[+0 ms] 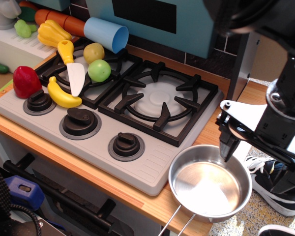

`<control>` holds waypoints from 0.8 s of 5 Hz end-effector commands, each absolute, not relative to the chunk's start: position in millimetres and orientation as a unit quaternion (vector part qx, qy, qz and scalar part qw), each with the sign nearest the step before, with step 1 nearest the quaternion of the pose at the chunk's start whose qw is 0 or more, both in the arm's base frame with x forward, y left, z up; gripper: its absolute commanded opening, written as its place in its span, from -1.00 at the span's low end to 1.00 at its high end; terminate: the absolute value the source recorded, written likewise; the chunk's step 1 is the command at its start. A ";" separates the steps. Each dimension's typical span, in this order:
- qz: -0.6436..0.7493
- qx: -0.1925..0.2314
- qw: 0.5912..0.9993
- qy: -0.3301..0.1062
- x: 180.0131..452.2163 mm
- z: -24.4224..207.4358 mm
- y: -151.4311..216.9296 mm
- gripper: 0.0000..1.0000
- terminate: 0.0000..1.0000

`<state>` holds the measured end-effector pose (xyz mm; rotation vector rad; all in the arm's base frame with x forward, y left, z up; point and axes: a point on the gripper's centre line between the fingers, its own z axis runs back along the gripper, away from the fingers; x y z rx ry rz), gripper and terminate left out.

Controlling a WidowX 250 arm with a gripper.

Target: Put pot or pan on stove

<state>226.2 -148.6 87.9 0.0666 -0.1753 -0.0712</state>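
The shiny steel pan [209, 183] sits at the front right on the wooden counter edge. Its rim overlaps the front right corner of the grey stove [150, 169], and its wire handle [177, 220] points toward the lower edge of the view. My gripper [255, 173] hangs over the pan's right far side. One black fingertip [227, 150] points down just inside the far rim. The other finger is partly cut off at the right, and the jaws look spread apart and empty. The right burner grate [160, 101] is bare.
The left burner holds a toy banana [63, 96], a knife [73, 69], a green fruit [99, 70] and a yellow fruit [94, 51]. A red pepper [25, 81] lies by the left knob. A light blue cup [107, 33] lies on its side behind. Three black knobs [126, 145] line the front.
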 end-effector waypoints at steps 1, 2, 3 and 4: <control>-0.036 0.033 0.995 -0.087 226.2 87.9 -148.6 1.00 -1.00; -0.035 0.032 0.995 -0.088 225.6 82.8 -147.4 1.00 -1.00; -0.030 0.033 0.994 -0.100 224.0 69.6 -144.0 1.00 -1.00; -0.032 0.014 0.993 -0.110 220.8 54.8 -142.1 1.00 -1.00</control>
